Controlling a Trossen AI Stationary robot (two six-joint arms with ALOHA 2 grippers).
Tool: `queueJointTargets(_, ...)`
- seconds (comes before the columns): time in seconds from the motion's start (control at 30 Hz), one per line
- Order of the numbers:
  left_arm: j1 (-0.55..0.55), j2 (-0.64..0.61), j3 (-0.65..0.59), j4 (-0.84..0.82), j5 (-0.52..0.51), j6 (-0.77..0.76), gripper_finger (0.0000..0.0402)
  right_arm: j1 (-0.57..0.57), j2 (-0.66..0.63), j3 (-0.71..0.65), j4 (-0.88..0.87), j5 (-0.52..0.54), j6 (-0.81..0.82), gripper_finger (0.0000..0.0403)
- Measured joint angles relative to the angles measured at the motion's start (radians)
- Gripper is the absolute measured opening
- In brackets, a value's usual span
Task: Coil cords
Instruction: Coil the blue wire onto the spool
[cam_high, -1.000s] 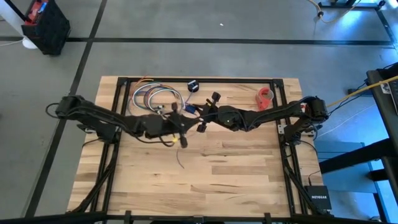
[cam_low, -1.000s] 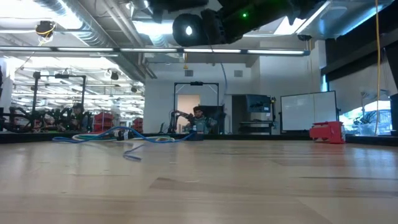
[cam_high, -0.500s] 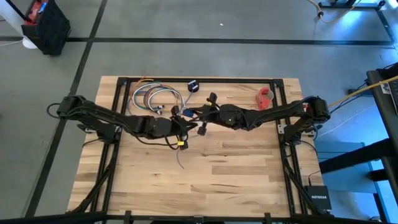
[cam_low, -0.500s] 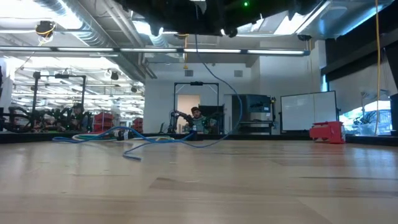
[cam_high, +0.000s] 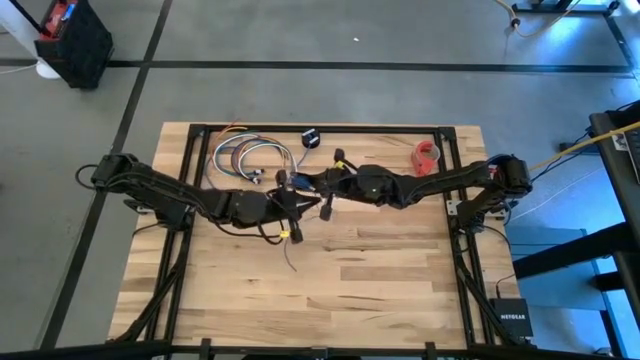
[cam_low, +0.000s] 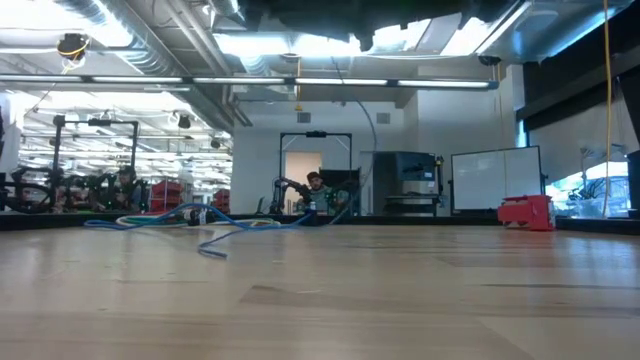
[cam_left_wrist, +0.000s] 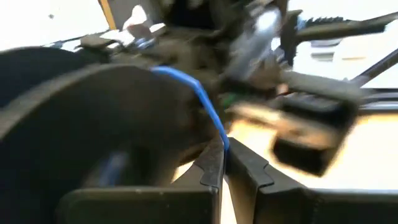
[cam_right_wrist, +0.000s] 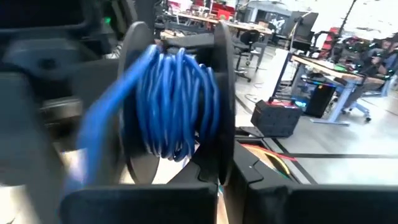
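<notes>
- The light wooden plank counter (cam_high: 380, 270) carries everything, and both dark arms meet above its far middle.
- The left gripper (cam_high: 296, 205) hangs over the counter just left of centre; in the left wrist view its fingers (cam_left_wrist: 214, 165) are pressed together on the thin blue cord (cam_left_wrist: 208, 109), which runs up from between them.
- The right gripper (cam_high: 333, 180) faces it from just beside, clenched on a black spool (cam_right_wrist: 221, 93) wound with many turns of the same blue cord.
- From the low view the cord drops from the grippers overhead and trails across the counter's far side.
- A bundle of multicoloured looped wires (cam_high: 245, 155) lies on the far left of the counter, near the left gripper.
- A red tape roll (cam_high: 427, 154) sits at the far right.
- A small black disc (cam_high: 311, 138) rests at the far edge, apart from both grippers.
</notes>
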Motion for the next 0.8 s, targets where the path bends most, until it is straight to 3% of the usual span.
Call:
queueJointTargets(0.27,0.001,-0.002,0.002,-0.111,-0.136,-0.014,0.0007,-0.002,0.000,0.019,0.025,-0.040,0.071,0.0003)
queueJointTargets(0.8,-0.062,-0.004,0.005,-0.246,-0.154,-0.015,0.0008,0.008,-0.098,0.057,-0.048,-0.040,0.039,0.0003)
